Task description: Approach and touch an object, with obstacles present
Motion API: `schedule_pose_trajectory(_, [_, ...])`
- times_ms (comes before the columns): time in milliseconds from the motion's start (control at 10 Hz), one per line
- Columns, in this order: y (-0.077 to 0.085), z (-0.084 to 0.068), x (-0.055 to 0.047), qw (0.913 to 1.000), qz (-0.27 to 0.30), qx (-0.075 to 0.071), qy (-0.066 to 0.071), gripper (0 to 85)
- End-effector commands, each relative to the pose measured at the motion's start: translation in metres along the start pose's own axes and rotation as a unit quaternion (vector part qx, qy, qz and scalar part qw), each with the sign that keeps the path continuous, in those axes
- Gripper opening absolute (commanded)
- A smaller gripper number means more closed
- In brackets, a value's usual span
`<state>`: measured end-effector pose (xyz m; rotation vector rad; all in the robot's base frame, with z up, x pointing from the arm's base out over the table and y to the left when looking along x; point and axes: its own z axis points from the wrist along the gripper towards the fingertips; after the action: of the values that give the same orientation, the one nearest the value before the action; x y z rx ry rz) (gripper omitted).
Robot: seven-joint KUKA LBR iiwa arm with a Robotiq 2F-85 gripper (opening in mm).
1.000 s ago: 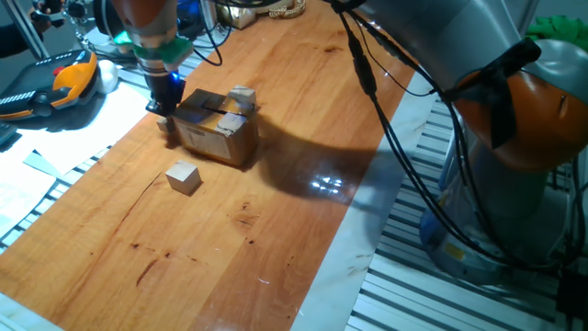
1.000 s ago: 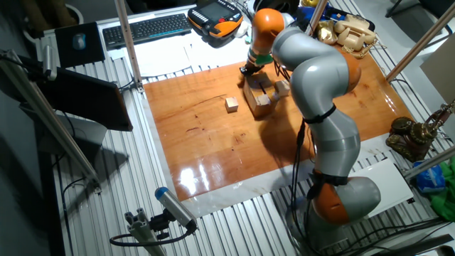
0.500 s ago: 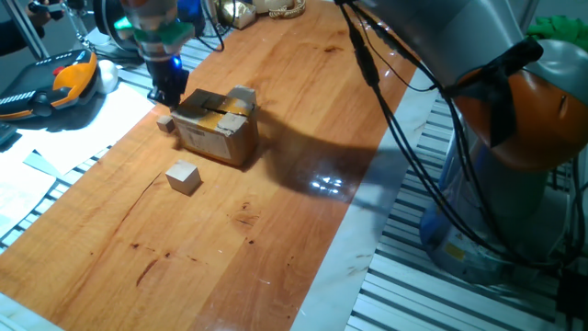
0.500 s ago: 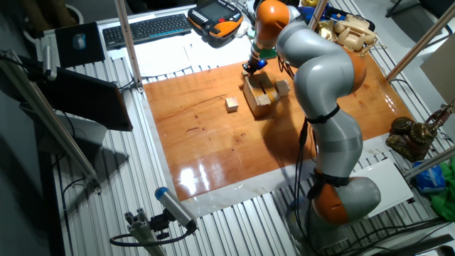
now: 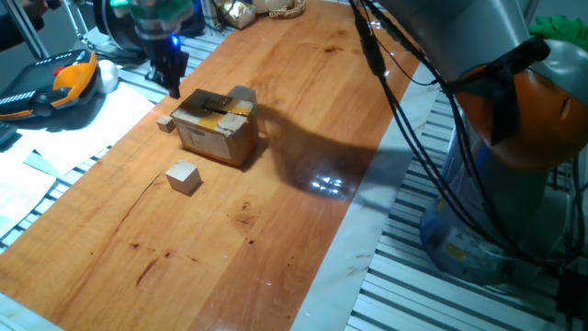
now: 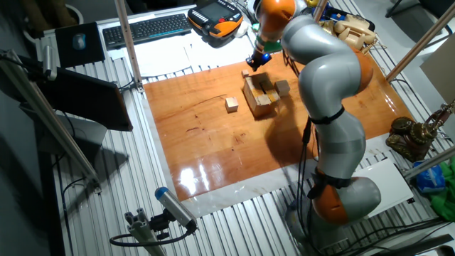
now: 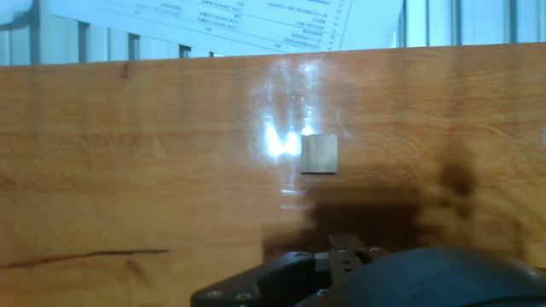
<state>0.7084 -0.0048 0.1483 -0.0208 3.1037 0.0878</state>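
The smallest light-wood cube point(image 5: 164, 122) sits on the wooden table just left of the cardboard box point(image 5: 216, 125). It also shows in the other fixed view point(image 6: 245, 73) and in the middle of the hand view point(image 7: 319, 154). My gripper point(image 5: 171, 77) hangs above and a little behind this cube, clear of it, with its fingers together and nothing held; it also shows in the other fixed view point(image 6: 254, 62). The box has yellow tape and a white label. One larger pale cube point(image 5: 184, 176) lies in front of the box, another point(image 5: 243, 94) behind it.
The table's left edge point(image 5: 92, 161) runs close to the small cube, with papers and an orange and black handheld device point(image 5: 64, 81) beyond it. The arm's cables point(image 5: 395, 110) hang over the right side of the table.
My gripper has risen from table level beside the small cube and moved back, away from it. The cube now stands uncovered. The box and the larger cubes have not moved.
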Motion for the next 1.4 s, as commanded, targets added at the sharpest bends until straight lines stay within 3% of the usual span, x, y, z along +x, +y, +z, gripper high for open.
schedule_pose_trajectory(0, [0.000,-0.017,0.002,1.0000,-0.001,0.002,0.000,0.0])
schedule_pose_trajectory(200, [0.002,-0.035,0.014,0.9999,0.002,0.005,-0.010,0.0])
schedule_pose_trajectory(600, [0.009,-0.071,0.031,1.0000,-0.001,0.006,-0.001,0.0])
schedule_pose_trajectory(700, [0.010,-0.079,0.035,0.9999,-0.004,0.011,-0.005,0.0])
schedule_pose_trajectory(800, [0.013,-0.082,0.041,0.9998,-0.004,0.012,-0.012,0.0])
schedule_pose_trajectory(1300, [0.026,-0.098,0.065,0.9997,-0.005,0.016,-0.018,0.0])
